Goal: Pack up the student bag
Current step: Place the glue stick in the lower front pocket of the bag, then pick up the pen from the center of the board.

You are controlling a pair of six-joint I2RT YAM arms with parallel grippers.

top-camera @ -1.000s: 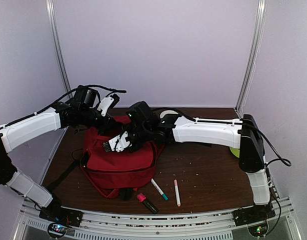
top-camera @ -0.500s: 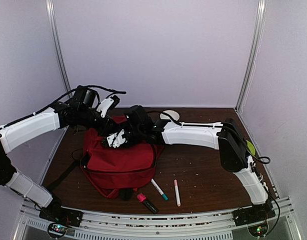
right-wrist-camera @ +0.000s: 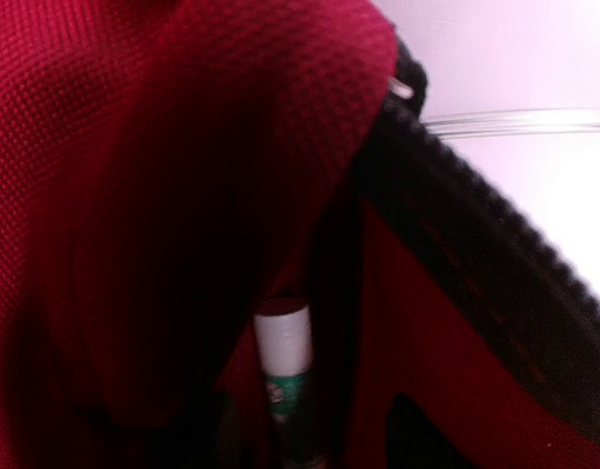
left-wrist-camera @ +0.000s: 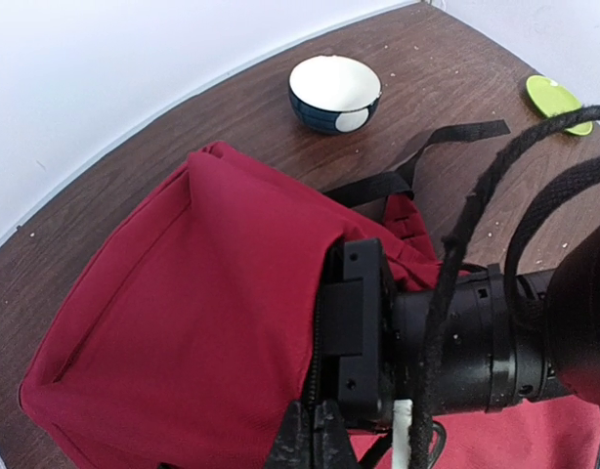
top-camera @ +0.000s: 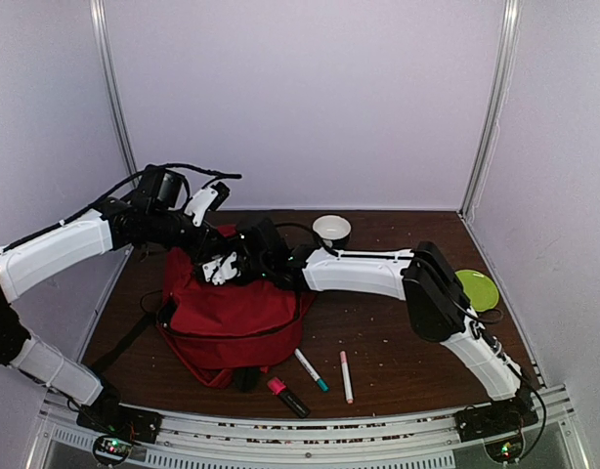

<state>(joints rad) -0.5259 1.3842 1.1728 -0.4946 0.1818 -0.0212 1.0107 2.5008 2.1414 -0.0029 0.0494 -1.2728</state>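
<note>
Bag (top-camera: pixel 232 315) on left half of table (top-camera: pixel 398 332), mouth edge pinched tight in left gripper (left-wrist-camera: pixel 310 440); right gripper (top-camera: pixel 225 266) at the opening, jaws half open, white-capped pen (right-wrist-camera: pixel 283 352) just inside.

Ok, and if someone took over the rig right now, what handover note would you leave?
Left end effector: shut on the bag rim, holding its mouth up.
Right end effector: at the bag mouth; half open.
Done: a white stick is inside the bag.
Left: teal marker, pink marker and highlighter lie in front of the bag, not yet packed.
</note>
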